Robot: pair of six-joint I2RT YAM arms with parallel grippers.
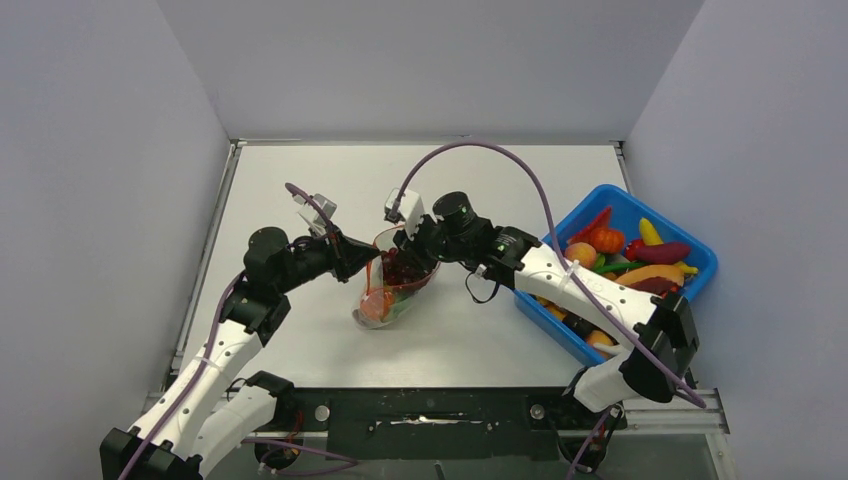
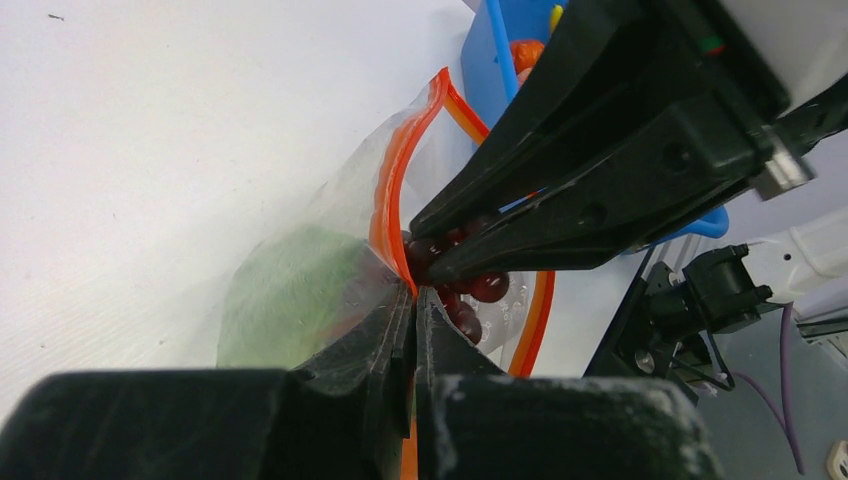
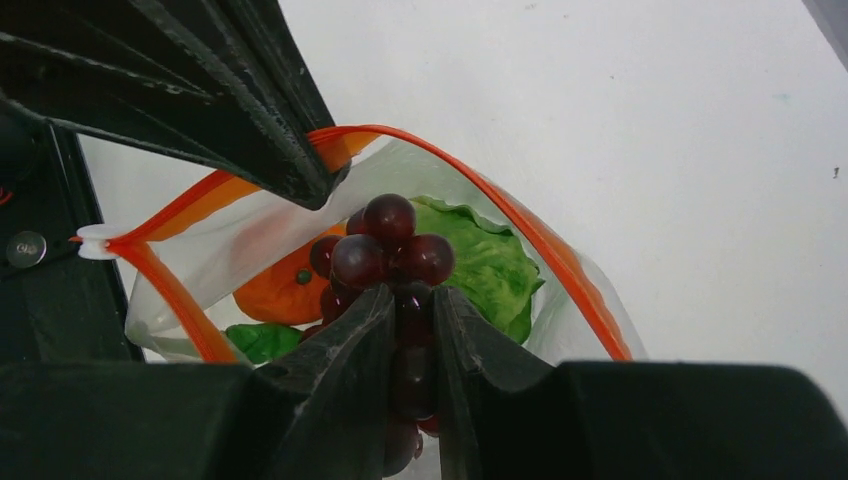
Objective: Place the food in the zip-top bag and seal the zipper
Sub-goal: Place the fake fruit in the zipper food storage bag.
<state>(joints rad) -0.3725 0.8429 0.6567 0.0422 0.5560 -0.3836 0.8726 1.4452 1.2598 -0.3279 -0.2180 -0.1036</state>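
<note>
Right wrist: your right claw (image 3: 412, 300) opens over the dark grapes (image 3: 385, 245) at the open mouth of the zip-top bag (image 3: 572, 310) | your left claw (image 2: 415, 290) pinches the zipper (image 2: 385, 200) rim, jaws narrow | lettuce (image 3: 485, 260) and orange piece (image 3: 280, 290) inside | bag on counter (image 3: 650, 120).

left arm (image 1: 225, 350): reaching forward and inward, elbow bent. left gripper (image 1: 372, 258): jaws pinched tight, tips pointing right. right arm (image 1: 580, 285): stretched leftward across the middle, wrist tipped down. right gripper (image 1: 403, 260): jaws a narrow gap apart, opening, tips just beside the left's.
</note>
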